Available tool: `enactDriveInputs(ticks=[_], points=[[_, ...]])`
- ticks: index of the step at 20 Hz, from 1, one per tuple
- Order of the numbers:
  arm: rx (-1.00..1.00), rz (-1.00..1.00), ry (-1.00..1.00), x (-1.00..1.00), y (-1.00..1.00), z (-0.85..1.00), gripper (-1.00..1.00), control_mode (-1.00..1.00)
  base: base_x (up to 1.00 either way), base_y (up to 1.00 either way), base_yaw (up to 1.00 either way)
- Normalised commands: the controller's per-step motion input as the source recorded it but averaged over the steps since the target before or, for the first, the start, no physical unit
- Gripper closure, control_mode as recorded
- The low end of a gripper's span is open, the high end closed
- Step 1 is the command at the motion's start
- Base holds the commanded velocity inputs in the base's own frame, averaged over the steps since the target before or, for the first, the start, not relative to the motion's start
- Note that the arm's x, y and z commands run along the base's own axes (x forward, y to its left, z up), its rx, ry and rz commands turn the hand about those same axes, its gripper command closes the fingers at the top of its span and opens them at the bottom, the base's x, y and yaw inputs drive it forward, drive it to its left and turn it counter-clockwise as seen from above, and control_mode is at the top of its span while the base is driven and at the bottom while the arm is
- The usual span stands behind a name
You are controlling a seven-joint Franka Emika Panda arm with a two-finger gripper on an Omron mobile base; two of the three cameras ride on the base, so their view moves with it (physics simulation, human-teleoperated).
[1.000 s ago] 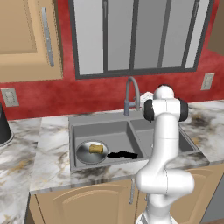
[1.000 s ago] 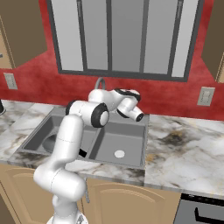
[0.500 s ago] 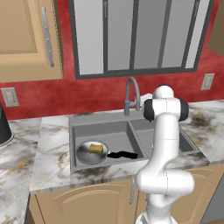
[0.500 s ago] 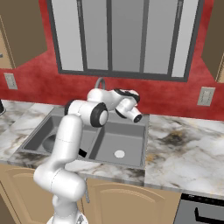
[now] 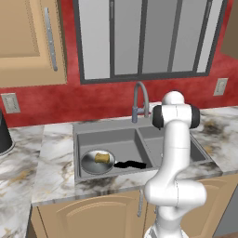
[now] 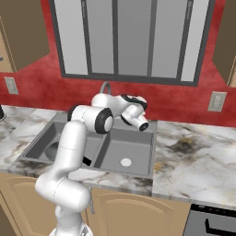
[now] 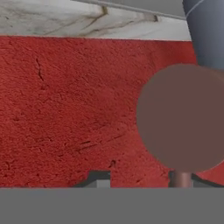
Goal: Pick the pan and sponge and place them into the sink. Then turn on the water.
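Pan (image 5: 97, 161) and sponge (image 5: 102, 158) sat in the sink (image 5: 108, 140). Gripper (image 7: 139, 181) (jaws narrowed, apparently bracketing the faucet (image 5: 140, 100) handle) needed a smooth sideways push.

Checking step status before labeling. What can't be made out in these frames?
- Hand: in the right base view its fingertips are too small to tell whether they grip anything.
- Faucet: its handle is partly hidden behind the arm in the left base view; no water stream is discernible.
- Pan with sponge: in the right base view the arm covers that basin.
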Motion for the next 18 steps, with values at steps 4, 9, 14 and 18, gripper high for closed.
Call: enactDriveInputs(ticks=[4,9,14,18], points=[[0.09,-0.02,0.04,0.08,-0.91,-0.27,1.00,-1.00,0.00,0.00,0.00],[0.08,0.00,0.03,0.02,-0.91,-0.33,1.00,-1.00,0.00,0.00,0.00],[0.05,0.00,0.00,0.00,-0.81,-0.37,1.00,-1.00,0.00,0.00,0.00],[0.01,0.00,0.00,0.00,-0.52,-0.28,1.00,-1.00,0.00,0.00,0.00]])
